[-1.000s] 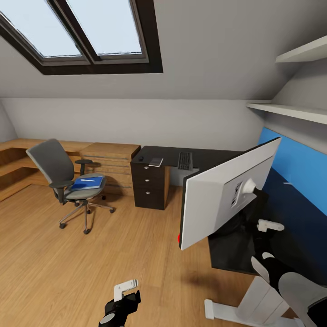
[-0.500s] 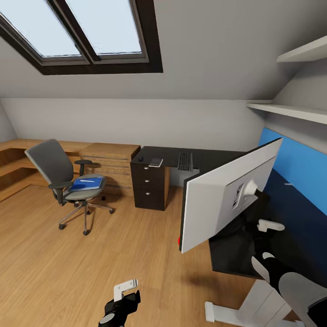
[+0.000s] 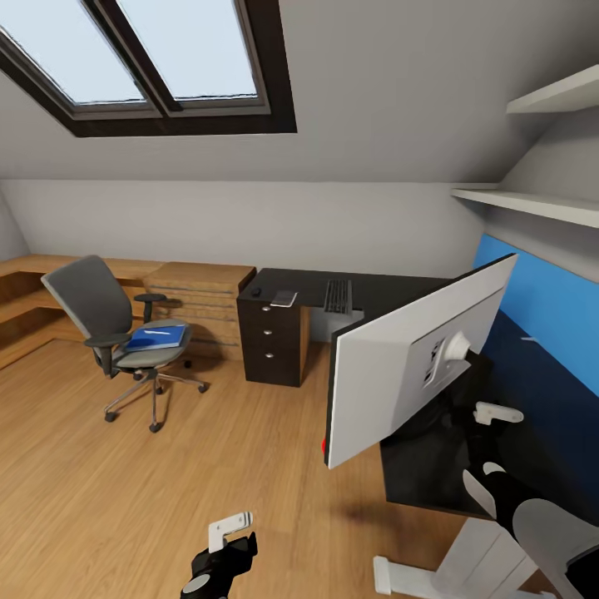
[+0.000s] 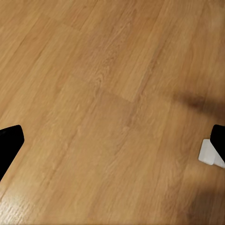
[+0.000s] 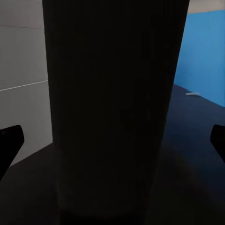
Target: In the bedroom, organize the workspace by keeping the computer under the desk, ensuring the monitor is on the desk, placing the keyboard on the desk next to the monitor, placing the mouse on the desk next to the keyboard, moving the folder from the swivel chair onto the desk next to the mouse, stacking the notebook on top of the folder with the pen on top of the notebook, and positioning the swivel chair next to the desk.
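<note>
Our right gripper (image 3: 491, 441) at the monitor (image 3: 416, 366) on the desk (image 3: 433, 466)

Its fingers stand spread wide — the monitor's dark stand (image 5: 112, 112) rises between them, untouched; our left gripper (image 3: 220, 545) hangs low over the wood floor (image 4: 103, 93), likewise spread and empty; well beyond it the swivel chair (image 3: 100, 316) carries the blue folder (image 3: 155, 338); on the desk's far end — ahead of both grippers — lie the keyboard (image 3: 338, 295), the notebook (image 3: 284, 297) and the mouse (image 3: 256, 291).
</note>
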{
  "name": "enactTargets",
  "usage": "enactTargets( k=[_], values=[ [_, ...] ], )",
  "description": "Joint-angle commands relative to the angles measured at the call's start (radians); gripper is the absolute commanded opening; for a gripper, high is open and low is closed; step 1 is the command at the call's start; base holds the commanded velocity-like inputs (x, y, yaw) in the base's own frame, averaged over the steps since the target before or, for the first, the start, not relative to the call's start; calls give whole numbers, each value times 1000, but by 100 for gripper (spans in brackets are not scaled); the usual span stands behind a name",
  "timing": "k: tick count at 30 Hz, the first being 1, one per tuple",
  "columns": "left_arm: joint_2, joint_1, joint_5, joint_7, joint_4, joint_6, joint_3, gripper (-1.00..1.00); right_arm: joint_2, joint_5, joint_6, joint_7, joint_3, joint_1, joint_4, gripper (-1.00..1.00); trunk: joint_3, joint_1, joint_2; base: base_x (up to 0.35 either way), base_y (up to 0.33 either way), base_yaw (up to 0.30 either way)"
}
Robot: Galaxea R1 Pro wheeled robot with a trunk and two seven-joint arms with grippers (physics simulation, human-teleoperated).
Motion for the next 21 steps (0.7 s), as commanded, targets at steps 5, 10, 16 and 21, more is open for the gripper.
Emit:
enactTargets(
  k=[5,10,16,21],
  values=[
    [1,-1,4,8,-2,3,-3,100,0,-2,-1,-8,9,-1,-1,100,-1,0,-1,3,-4,0],
    [1,-1,4,8,-2,3,-4,100,0,-2,-1,-8,9,-1,-1,100,-1,0,-1,97,-1,0],
    [0,-1,4,8,-2,4,-4,100,0,-2,-2,-8,9,-1,-1,100,-1,0,-1,69,0,0],
    [0,-1,4,8,-2,4,-4,100,0,-2,-1,-8,9,-1,-1,100,-1,0,-1,13,0,0]
  ],
)
